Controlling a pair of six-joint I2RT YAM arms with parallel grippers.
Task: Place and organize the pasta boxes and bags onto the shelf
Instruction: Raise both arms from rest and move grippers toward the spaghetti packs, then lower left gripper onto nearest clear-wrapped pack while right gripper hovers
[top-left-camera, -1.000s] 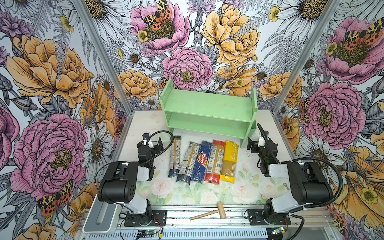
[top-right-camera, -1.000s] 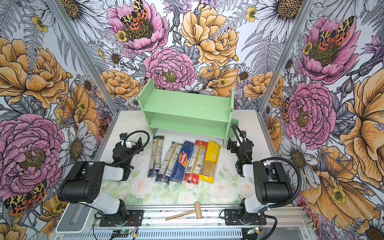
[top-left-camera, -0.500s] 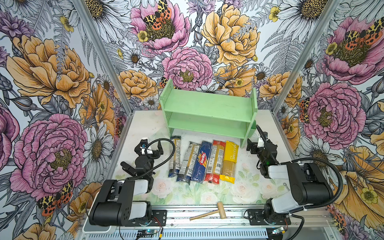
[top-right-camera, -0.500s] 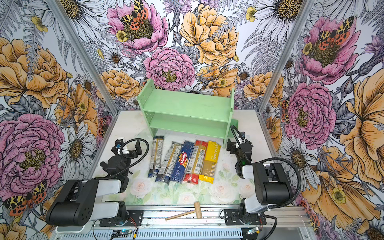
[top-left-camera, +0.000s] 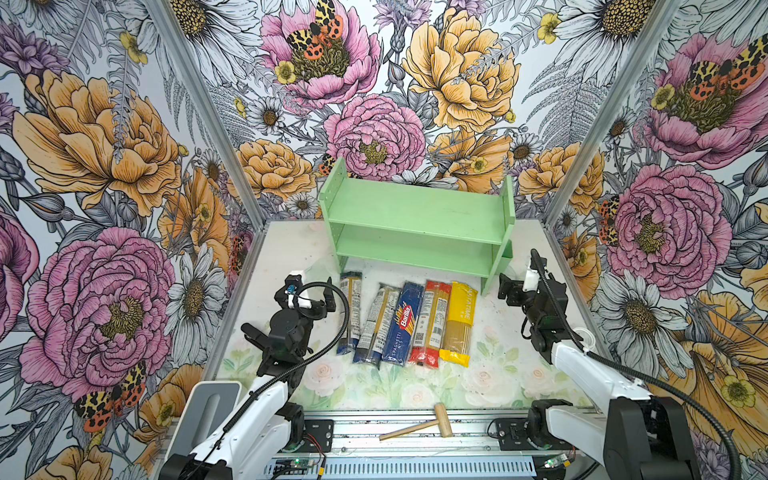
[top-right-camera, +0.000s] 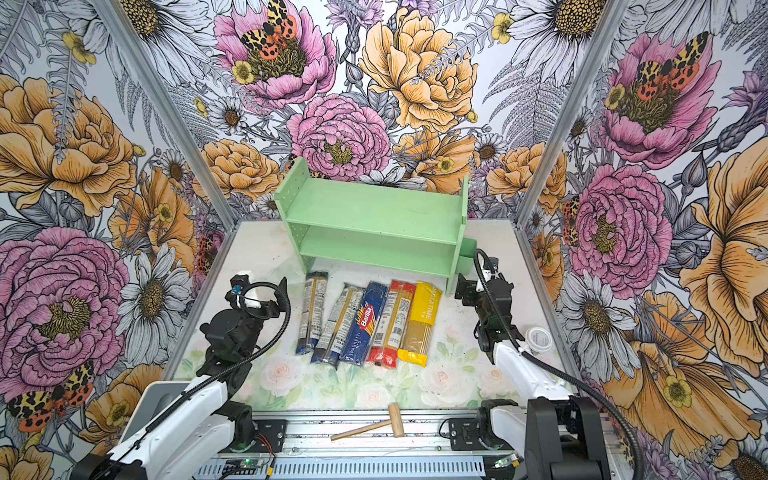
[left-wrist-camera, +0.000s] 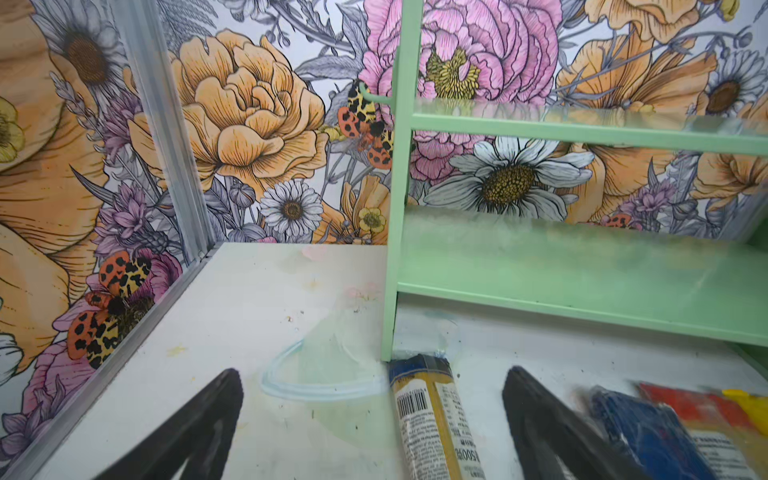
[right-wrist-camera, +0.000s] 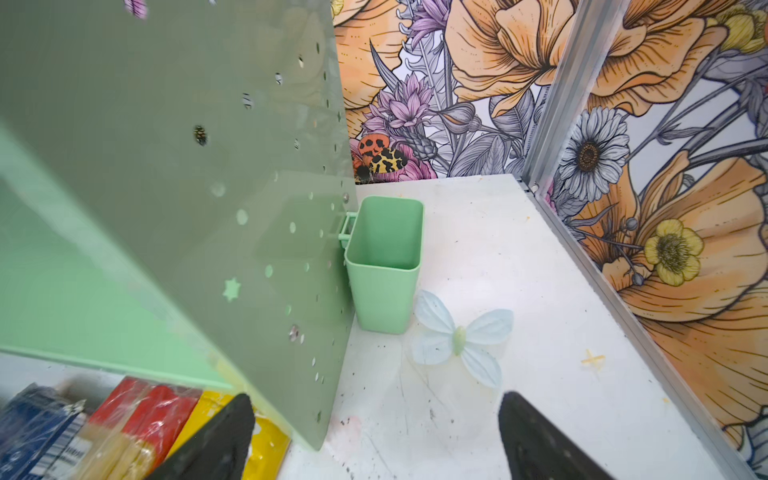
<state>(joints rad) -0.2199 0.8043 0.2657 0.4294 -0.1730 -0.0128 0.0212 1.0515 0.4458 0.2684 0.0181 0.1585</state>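
The mint-green shelf (top-left-camera: 415, 212) stands at the far middle of the table (top-left-camera: 507, 345). All five pasta packs lie flat on the table just near of it, side by side, with their long sides running near to far. From left to right they are the leftmost clear bag (top-left-camera: 351, 311), the second clear bag (top-left-camera: 376, 326), the dark blue Barilla box (top-left-camera: 403, 324), the red-ended bag (top-left-camera: 432, 324) and the yellow bag (top-left-camera: 457, 320). The last four lie edge to edge. The leftmost clear bag sits slightly apart, with its far end right at the foot of the shelf's left side panel. The left gripper (left-wrist-camera: 374, 370) hangs just left of that bag's far half and points far, its jaws spread wide and holding nothing. In the left wrist view the bag's far end shows between the dark fingers (left-wrist-camera: 199, 424). The right gripper (right-wrist-camera: 377, 395) is just right of the shelf's near right foot, also spread wide and empty, near the yellow bag's far end but apart from it. A small green cup (right-wrist-camera: 384, 266) hangs on the outside of the shelf's right side panel. A wooden mallet (top-left-camera: 432, 424) lies on the near rail.
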